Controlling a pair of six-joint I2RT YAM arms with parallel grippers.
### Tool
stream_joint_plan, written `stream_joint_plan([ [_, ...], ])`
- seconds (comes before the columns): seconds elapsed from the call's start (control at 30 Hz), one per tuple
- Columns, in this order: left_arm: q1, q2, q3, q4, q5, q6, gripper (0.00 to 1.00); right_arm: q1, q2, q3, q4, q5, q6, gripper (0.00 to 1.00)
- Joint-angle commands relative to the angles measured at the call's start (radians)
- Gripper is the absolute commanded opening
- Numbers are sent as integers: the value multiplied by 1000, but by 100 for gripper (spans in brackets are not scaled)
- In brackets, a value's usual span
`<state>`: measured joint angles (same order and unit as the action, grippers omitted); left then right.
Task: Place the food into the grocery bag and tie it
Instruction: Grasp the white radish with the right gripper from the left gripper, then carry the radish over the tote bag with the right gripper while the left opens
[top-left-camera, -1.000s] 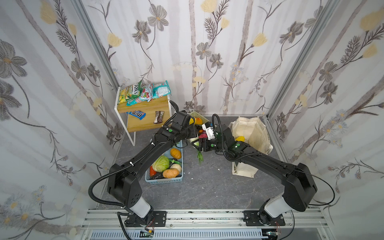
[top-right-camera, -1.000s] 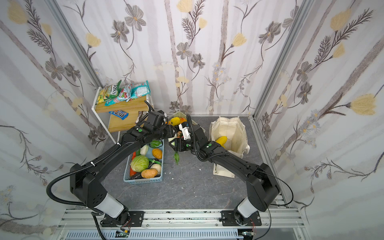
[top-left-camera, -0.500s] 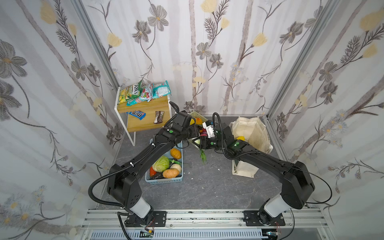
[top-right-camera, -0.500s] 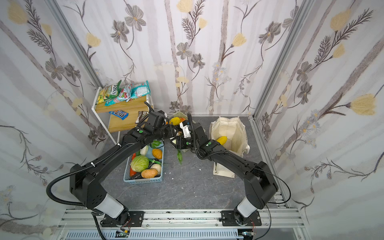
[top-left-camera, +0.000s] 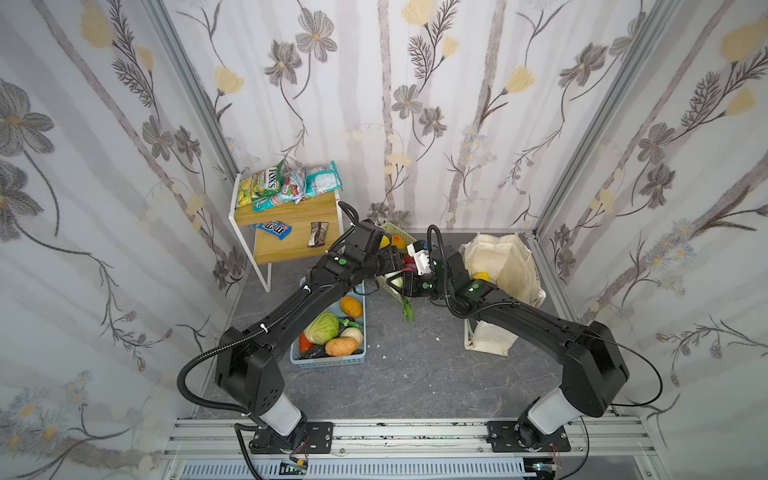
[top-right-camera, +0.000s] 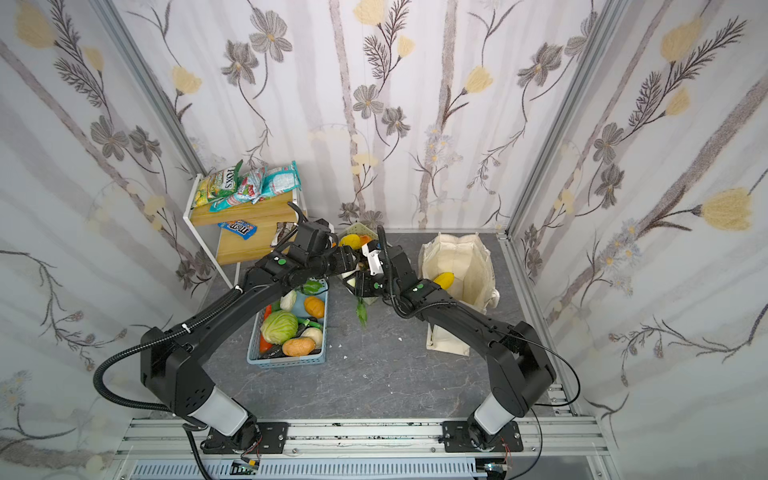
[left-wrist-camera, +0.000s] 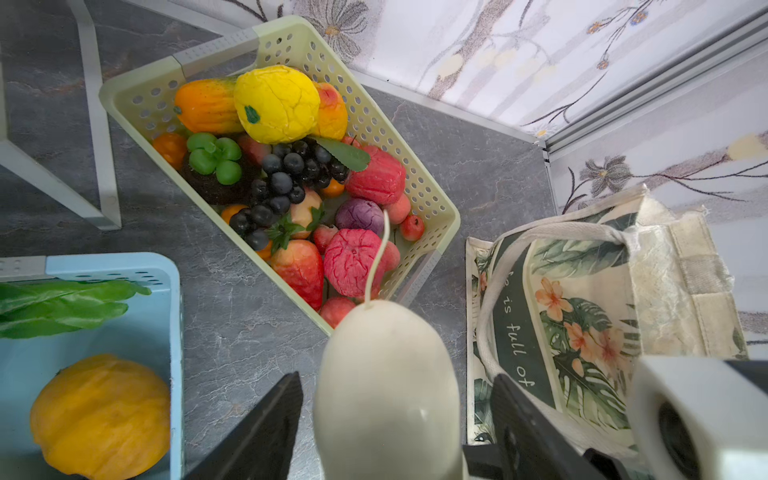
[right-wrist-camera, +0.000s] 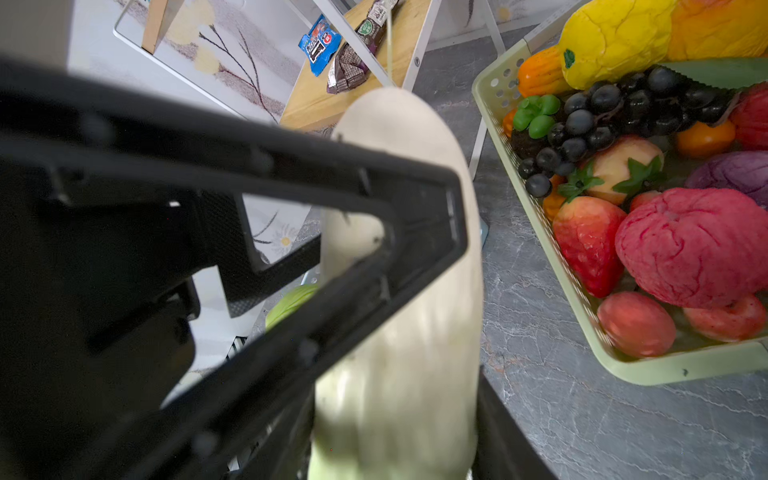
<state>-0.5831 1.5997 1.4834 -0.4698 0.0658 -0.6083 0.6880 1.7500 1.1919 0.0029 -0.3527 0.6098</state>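
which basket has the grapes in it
The pale green perforated basket, with the dark grapes among its fruit; the light blue basket holds a cabbage instead.

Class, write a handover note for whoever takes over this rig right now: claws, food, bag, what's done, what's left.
Left claw open around the white radish, not touching it.
Right claw shut on the radish, held beside the beige basket.
Grocery bag stands open, handles untied, one yellow mango inside.
Done: mango bagged.
Left: radish, fruit in that basket, vegetables in the blue basket, snack packets on the shelf, then tie.
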Motion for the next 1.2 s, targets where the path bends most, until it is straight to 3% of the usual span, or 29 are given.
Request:
stream_joint_plan([
  [0.0, 4, 0, 15, -11, -26, 2, 76, -5, -2, -6, 46, -2, 9, 48],
  [0.83, 50, -81, -76, -18, -50, -1, 79, -152, -147, -63, 4, 4, -22, 48],
  [1.17, 51, -85, -113, -3, -46, -10, 79, -239, -284, -92, -19, 13, -31, 48],
])
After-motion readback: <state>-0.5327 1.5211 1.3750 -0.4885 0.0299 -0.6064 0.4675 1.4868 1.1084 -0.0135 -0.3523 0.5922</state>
